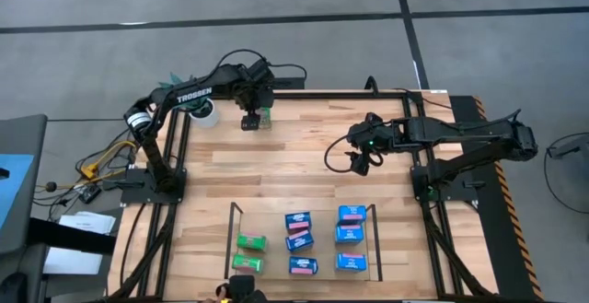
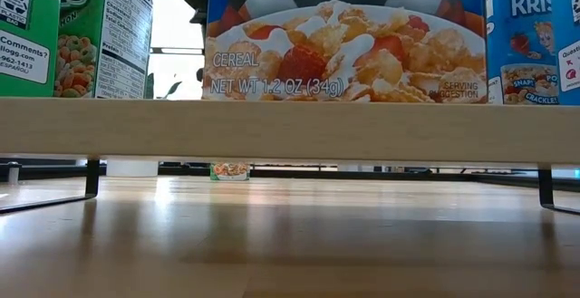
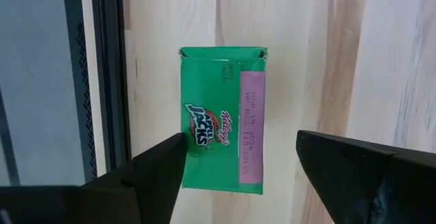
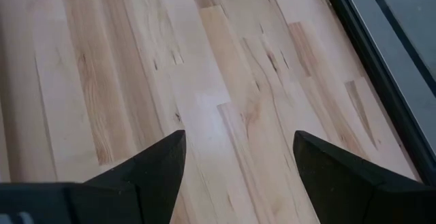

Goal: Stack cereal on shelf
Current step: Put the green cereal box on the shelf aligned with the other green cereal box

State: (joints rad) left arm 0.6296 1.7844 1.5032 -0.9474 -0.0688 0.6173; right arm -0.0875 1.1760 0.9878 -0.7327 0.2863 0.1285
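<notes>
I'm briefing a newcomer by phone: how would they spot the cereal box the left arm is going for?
Start at the wooden table and go to its far left edge, beside the white plant pot. There the open left gripper hovers over a lone green cereal box lying flat. It is the only box outside the shelf, where every other box sits.

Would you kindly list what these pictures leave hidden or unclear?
- Green cereal box: whether the left gripper touches it; the open fingers only flank it in the left wrist view.
- Shelf: the low view crops the box tops.
- Plant: high view, the left arm covers it.
</notes>
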